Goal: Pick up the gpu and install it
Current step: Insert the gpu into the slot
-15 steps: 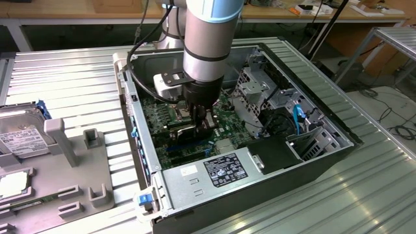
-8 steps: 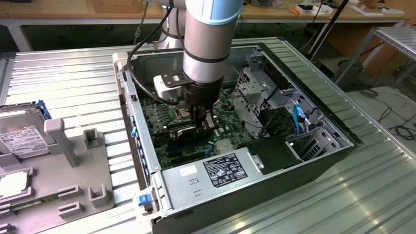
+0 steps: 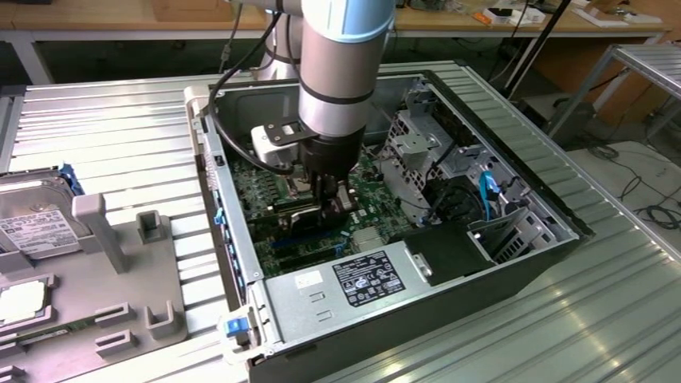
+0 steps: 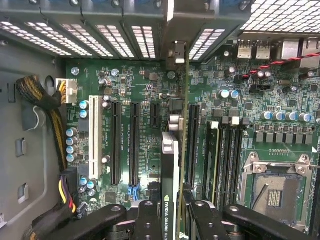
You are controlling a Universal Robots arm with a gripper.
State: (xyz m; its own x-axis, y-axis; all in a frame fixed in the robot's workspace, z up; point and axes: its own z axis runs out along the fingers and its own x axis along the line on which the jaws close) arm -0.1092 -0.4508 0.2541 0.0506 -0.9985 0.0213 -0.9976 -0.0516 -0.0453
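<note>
My gripper (image 3: 319, 201) reaches down into the open computer case (image 3: 239, 263), just above the green motherboard (image 3: 255, 187). It is shut on the gpu (image 4: 170, 165), which I see edge-on in the wrist view: a black cooler with an NVIDIA label, a green board edge and a silver bracket end (image 4: 176, 52) at the case's rear wall. The black fingers (image 4: 150, 217) press on both faces of the card. The card hangs upright over the motherboard (image 4: 280, 100), beside a long black slot (image 4: 193, 145). Whether its edge touches the slot I cannot tell.
Two more black slots (image 4: 116, 142) and a white slot (image 4: 93, 137) lie to one side, memory sticks (image 4: 227, 155) and the CPU socket (image 4: 272, 192) to the other. A cable bundle (image 4: 50, 130) runs along the case wall. A hard drive (image 3: 32, 223) and a grey fixture (image 3: 117, 295) sit at the exterior view's left.
</note>
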